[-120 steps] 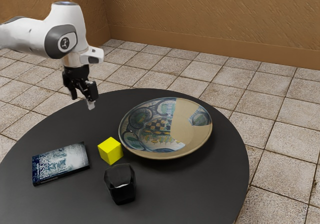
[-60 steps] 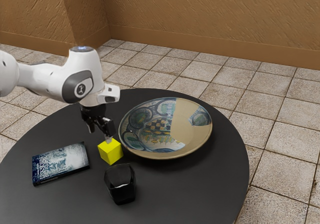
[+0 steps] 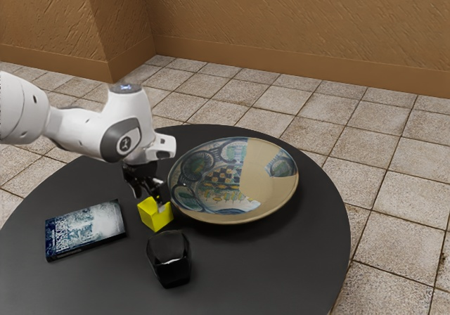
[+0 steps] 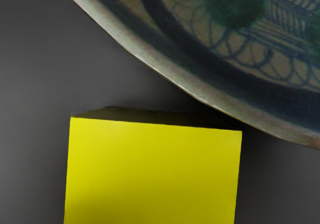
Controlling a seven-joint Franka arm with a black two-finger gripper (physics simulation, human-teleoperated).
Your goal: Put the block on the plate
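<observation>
The black gripper (image 3: 152,198) is low over the yellow block (image 3: 157,218) in the exterior view, its fingers apart. One fingertip (image 3: 164,207) overlaps the block's upper edge on the side toward the plate; the other fingertip is hard to make out. The block rests on the table beside the large patterned plate (image 3: 270,192). From the wrist, the block (image 4: 154,174) shows its broad yellow top just under the hand, and the plate's rim (image 4: 150,64) curves close by.
On the dark round table (image 3: 232,269), a black glass (image 3: 169,257) stands close to the block, on the side away from the arm. A book (image 3: 84,229) lies toward the exterior view's left.
My hand has come down and toward the exterior view's right, from above the table to the block. The block, plate, glass and book have stayed in place.
</observation>
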